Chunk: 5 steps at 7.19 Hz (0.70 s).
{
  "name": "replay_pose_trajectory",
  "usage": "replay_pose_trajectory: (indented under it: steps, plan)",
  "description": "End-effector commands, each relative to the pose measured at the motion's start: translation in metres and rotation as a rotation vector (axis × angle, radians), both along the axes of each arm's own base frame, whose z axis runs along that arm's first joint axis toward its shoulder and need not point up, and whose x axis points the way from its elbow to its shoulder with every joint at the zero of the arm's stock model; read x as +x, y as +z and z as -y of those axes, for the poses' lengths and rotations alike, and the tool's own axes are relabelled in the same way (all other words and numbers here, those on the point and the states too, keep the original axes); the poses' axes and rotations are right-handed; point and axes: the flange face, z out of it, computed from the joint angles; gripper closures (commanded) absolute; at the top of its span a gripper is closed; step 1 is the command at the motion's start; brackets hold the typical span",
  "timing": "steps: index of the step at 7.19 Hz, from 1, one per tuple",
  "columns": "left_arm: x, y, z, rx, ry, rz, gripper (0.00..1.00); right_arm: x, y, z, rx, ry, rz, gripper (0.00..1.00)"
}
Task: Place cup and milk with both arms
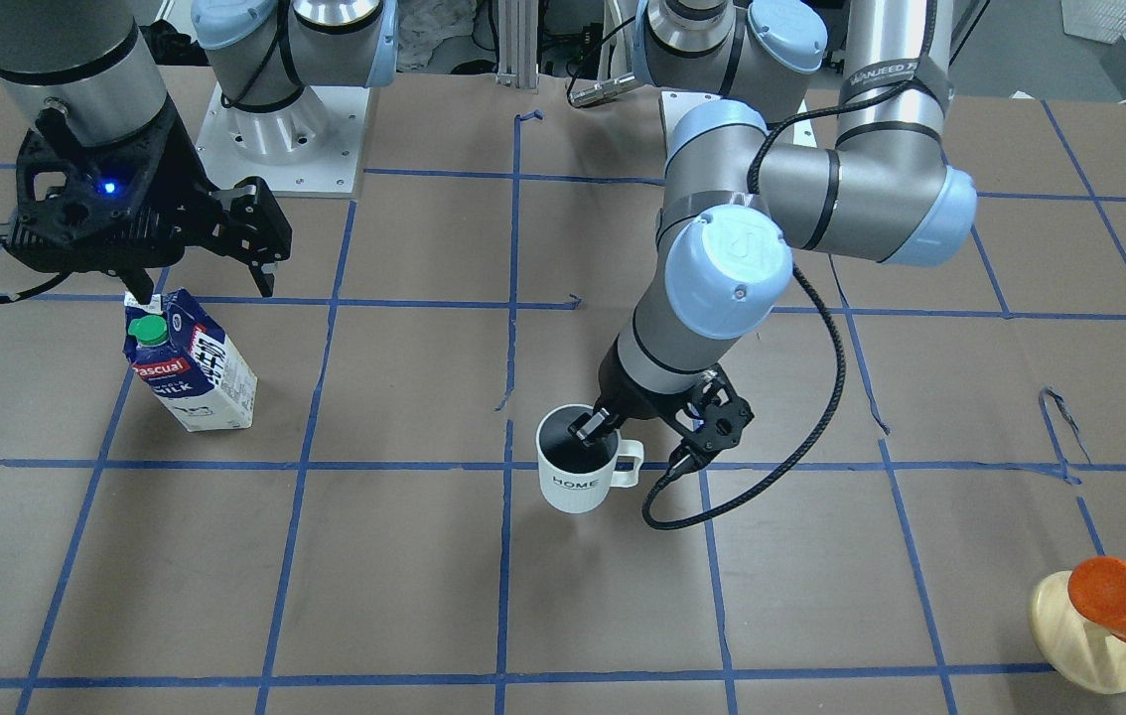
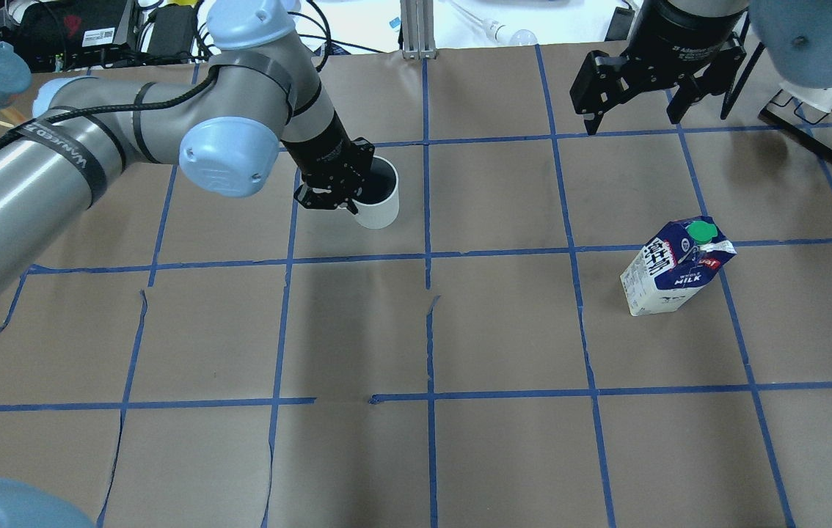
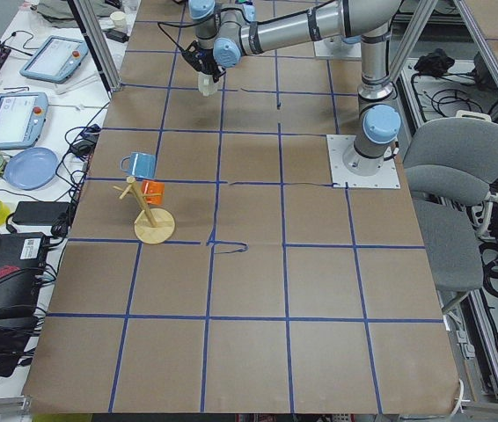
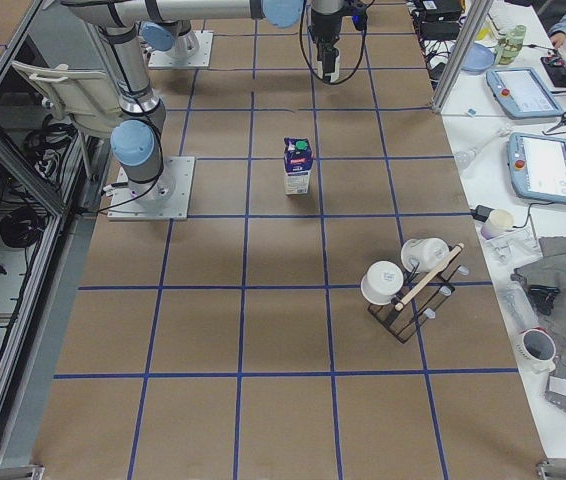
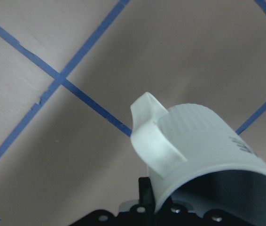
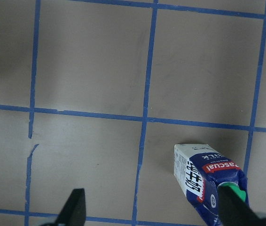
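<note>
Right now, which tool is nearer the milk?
Right. The right tool hangs open above the milk, clear of it; the left tool is well off to the side, gripping the cup by its rim.

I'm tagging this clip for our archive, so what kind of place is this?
Most likely a robotics lab: two robot arms are mounted on a table covered in brown paper with a blue tape grid, and teach pendants lie on the side bench.

The small white ceramic mug (image 1: 580,475) reads "HOME"; the blue-and-white gable-top carton (image 1: 194,369) shows a red "Pascual" label and "MILK".
</note>
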Motion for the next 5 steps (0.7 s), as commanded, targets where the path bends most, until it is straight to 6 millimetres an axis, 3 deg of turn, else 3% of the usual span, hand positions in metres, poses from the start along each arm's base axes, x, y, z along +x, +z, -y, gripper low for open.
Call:
replay_pose_trajectory:
  steps: [1, 3, 5]
  plan:
    - [-0.046, -0.027, -0.006, 0.02, 0.045, -0.063, 1.0, 0.0, -0.002, 0.001, 0.004, 0.007, 0.0, 0.0]
    - [-0.056, -0.056, -0.004, 0.039, 0.064, -0.06, 1.0, 0.0, -0.004, 0.002, 0.011, 0.005, 0.001, 0.0]
    - [-0.063, -0.066, -0.008, 0.056, 0.068, -0.047, 0.97, -0.001, -0.004, 0.002, 0.011, 0.005, 0.0, 0.0]
